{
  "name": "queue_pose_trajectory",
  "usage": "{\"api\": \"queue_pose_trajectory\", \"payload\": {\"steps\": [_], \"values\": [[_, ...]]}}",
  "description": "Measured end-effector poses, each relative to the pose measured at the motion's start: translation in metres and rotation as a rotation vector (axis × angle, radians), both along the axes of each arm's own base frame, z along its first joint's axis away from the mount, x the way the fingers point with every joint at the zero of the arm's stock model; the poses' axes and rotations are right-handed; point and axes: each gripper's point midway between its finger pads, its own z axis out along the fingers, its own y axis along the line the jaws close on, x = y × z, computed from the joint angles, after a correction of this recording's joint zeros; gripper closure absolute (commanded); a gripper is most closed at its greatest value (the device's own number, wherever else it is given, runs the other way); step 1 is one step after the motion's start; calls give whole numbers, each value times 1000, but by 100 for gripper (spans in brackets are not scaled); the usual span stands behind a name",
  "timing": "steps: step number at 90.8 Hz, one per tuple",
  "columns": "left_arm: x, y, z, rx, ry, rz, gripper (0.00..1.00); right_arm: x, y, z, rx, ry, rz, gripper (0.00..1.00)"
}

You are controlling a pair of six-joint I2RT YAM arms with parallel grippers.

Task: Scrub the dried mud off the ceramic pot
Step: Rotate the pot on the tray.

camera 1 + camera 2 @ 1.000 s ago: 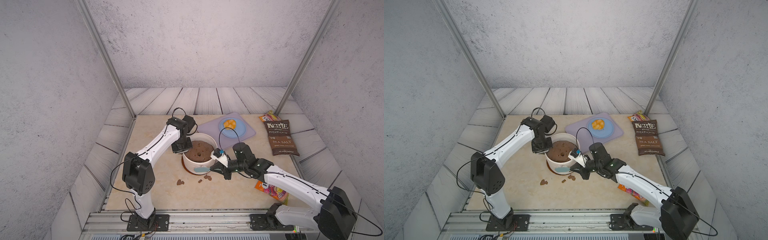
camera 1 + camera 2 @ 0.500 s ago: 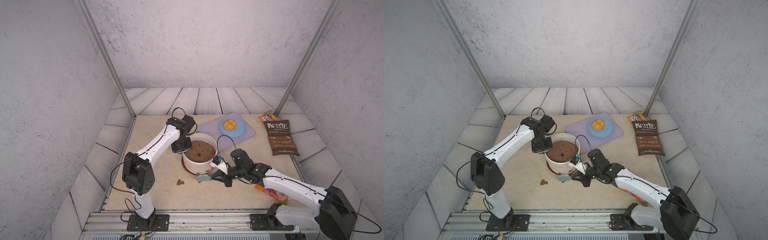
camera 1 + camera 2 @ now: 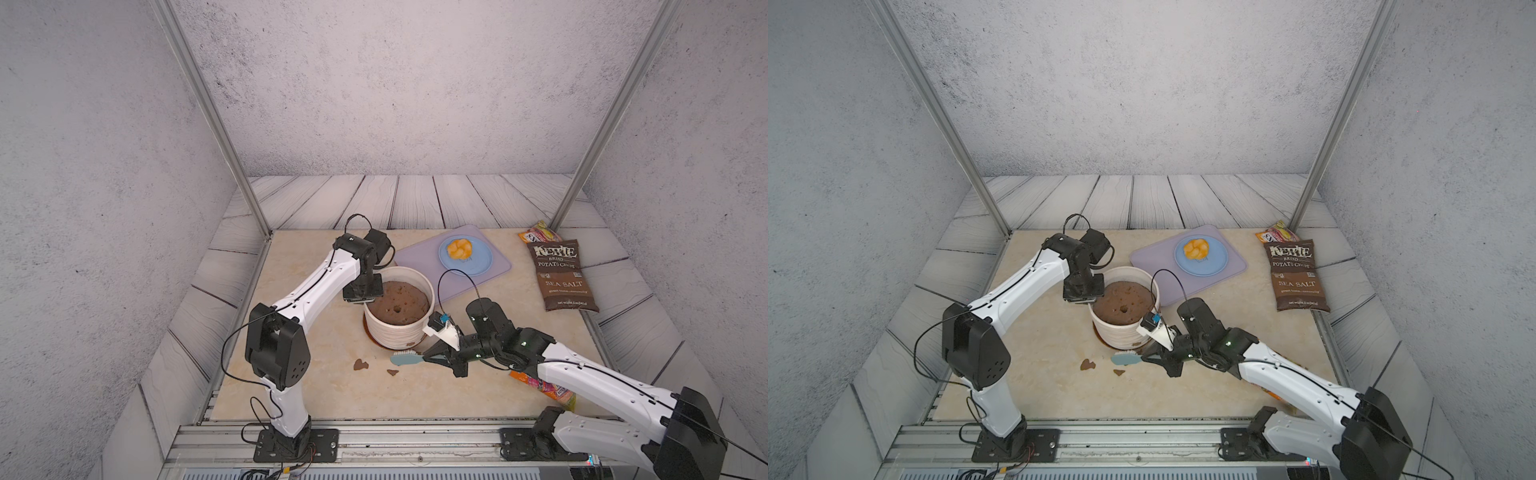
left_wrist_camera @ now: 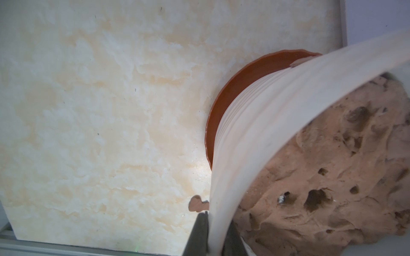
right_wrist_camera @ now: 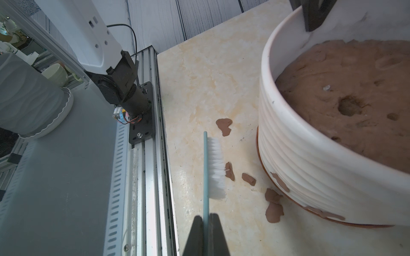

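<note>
**Right wrist view: brush (image 5: 216, 164) pinched, bristles short of the ceramic pot (image 5: 310, 168)**

Mid-way across the table (image 3: 316, 386), the ceramic pot stands on a reddish saucer (image 4: 233, 84), filled with brown soil (image 3: 411, 307). The left gripper (image 3: 363, 301) is clamped on the pot's far-left rim, one finger inside and one outside. The right gripper (image 5: 205, 219), near and right of the pot, pinches the brush's blue handle. The white bristles face the pot wall, apart from it. Patches of dried mud (image 5: 280, 182) cling low on the near wall, and loose flakes lie on the table beside it.

You have one pot (image 3: 399, 330), one saucer (image 4: 224, 104), one brush (image 5: 216, 164), one plate (image 3: 478, 262), one bun (image 3: 459, 248), one mat (image 3: 417, 258), three snack bags (image 3: 562, 276), two arms (image 3: 320, 282), five mud flakes (image 5: 224, 126) on table (image 3: 332, 386), at least two mud patches (image 5: 280, 181) on pot.
</note>
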Motion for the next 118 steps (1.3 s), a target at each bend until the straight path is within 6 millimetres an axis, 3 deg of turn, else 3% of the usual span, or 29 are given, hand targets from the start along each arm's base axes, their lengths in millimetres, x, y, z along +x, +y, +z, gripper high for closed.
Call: {"api": "queue_pose_trajectory", "payload": {"steps": [32, 81, 118], "values": [[15, 1, 1, 51, -13, -128, 95, 24, 7, 3, -44, -99, -22, 100], [19, 0, 0, 42, -23, -184, 96, 60, 9, -39, -137, -152, -85, 100], [21, -1, 0, 35, -29, -205, 96, 62, -3, -71, -220, -115, -68, 100]]}}
